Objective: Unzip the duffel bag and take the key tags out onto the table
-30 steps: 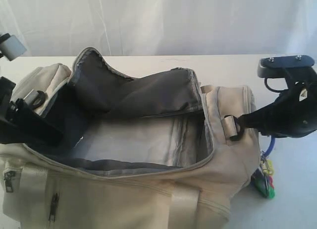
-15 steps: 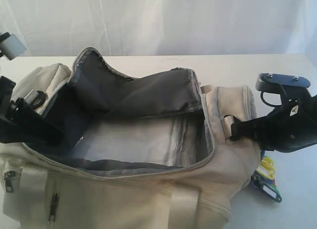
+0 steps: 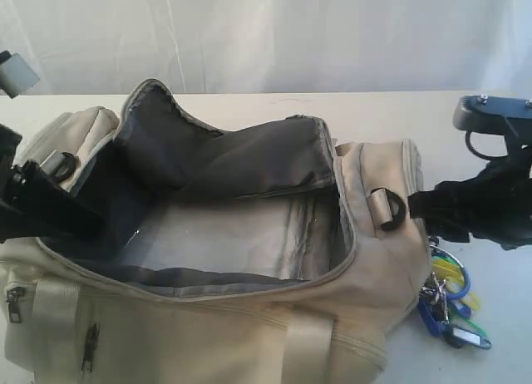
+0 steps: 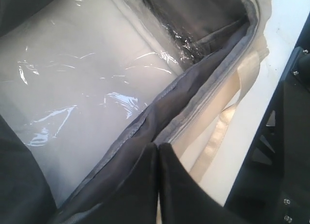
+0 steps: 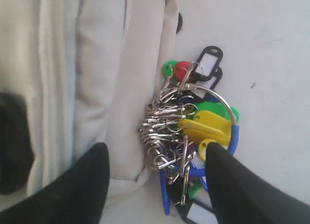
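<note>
The cream duffel bag [image 3: 208,334] lies unzipped on the white table [image 3: 507,309], its grey-lined flap folded back and its clear-lined inside showing. The key tags [image 3: 449,305] lie on the table against the bag's right end, a bunch of blue, yellow, green, red and black tags on metal rings [image 5: 193,132]. My right gripper [image 5: 156,151] hovers open over them, one finger above the bag's end, the other above the blue loop. At the bag's left end my left gripper [image 4: 158,145] is shut near the grey rim [image 3: 91,224].
Pale webbing straps [image 4: 227,112] hang outside the bag's rim over the table [image 4: 290,20]. A black D-ring [image 3: 391,211] sits on the bag's right end next to my right gripper [image 3: 424,208]. A white curtain backs the table.
The key tags hung from my right gripper by the blue loop; they came down and now lie loose on the table. The right gripper has let go and shifted right. The left arm has not moved.
</note>
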